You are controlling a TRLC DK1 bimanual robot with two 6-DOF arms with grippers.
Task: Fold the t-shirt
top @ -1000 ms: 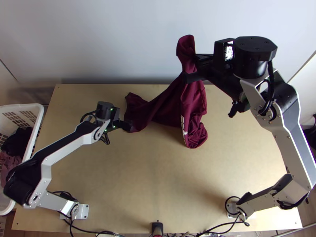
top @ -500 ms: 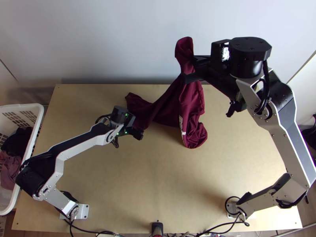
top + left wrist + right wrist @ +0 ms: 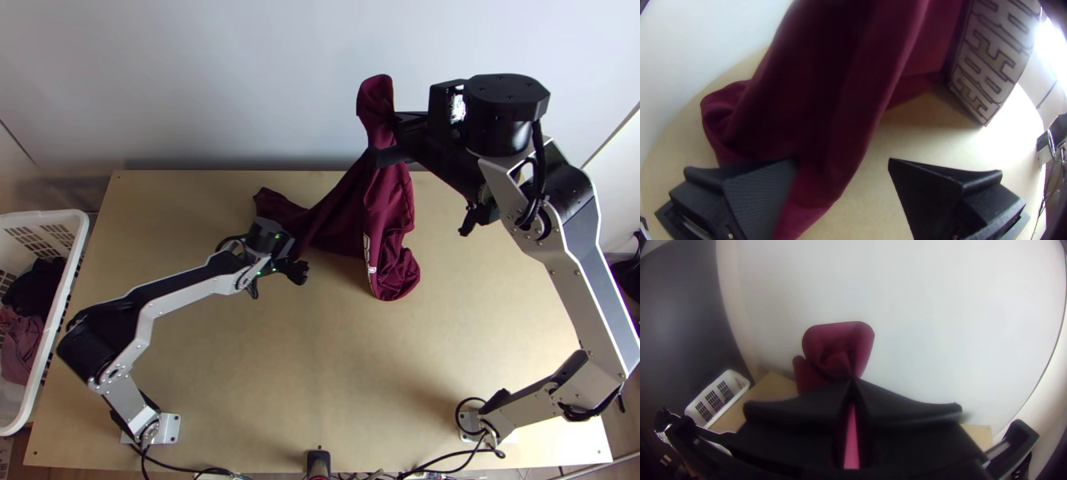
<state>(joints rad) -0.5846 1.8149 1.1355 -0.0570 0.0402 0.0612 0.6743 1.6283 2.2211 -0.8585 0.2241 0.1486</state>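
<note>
White basket [image 3: 78, 240] at the table's [image 3: 320, 360] left side is holding a dark cloth [image 3: 36, 288] and a mauve cloth [image 3: 22, 344]. Your right gripper [image 3: 386, 142] is clenching the maroon t-shirt [image 3: 386, 204] up high, its lower part lying bunched on the table. Your left gripper [image 3: 298, 274] is hovering low beside the t-shirt, fingers parted.
</note>
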